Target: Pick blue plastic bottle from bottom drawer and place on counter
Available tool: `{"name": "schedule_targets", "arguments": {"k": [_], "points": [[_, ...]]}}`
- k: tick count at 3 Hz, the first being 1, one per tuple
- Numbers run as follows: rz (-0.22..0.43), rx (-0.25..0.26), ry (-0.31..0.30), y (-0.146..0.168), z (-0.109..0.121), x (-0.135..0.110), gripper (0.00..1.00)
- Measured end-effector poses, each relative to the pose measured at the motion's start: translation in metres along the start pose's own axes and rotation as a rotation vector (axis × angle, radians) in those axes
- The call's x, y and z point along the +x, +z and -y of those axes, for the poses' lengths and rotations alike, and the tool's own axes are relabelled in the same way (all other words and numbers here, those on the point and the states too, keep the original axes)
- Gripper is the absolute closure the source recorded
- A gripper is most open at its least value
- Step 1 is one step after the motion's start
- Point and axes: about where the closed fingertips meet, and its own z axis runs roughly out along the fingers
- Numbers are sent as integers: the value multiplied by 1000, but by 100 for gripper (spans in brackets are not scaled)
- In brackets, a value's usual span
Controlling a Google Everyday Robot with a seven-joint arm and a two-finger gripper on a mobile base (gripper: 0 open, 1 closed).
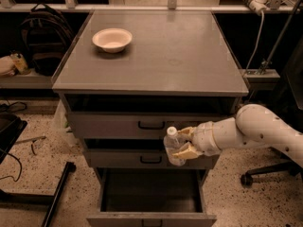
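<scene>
The blue plastic bottle [173, 145], clear with a white cap, is upright in my gripper [182, 142]. The gripper is shut on its body and holds it in the air in front of the two upper drawer fronts, above the open bottom drawer [150, 198]. That drawer is pulled out and its dark interior looks empty. My white arm [251, 129] reaches in from the right. The counter [180, 56] is the flat grey top of the cabinet, above the bottle.
A white bowl [112, 39] sits on the counter's back left. The two upper drawers with black handles [151, 125] stand slightly open. A backpack [45, 37] sits on a shelf at left. A chair base [265, 174] stands at right, cables lie on the floor at left.
</scene>
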Motion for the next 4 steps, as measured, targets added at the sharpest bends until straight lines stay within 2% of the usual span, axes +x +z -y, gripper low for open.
{"name": "schedule_targets", "arguments": {"k": [1, 2, 3, 4], "points": [[40, 12, 60, -30, 10, -41, 100], [-10, 2, 72, -70, 19, -112, 100], [-144, 50, 1, -120, 26, -213, 100], [-162, 56, -21, -131, 14, -263, 100]]}}
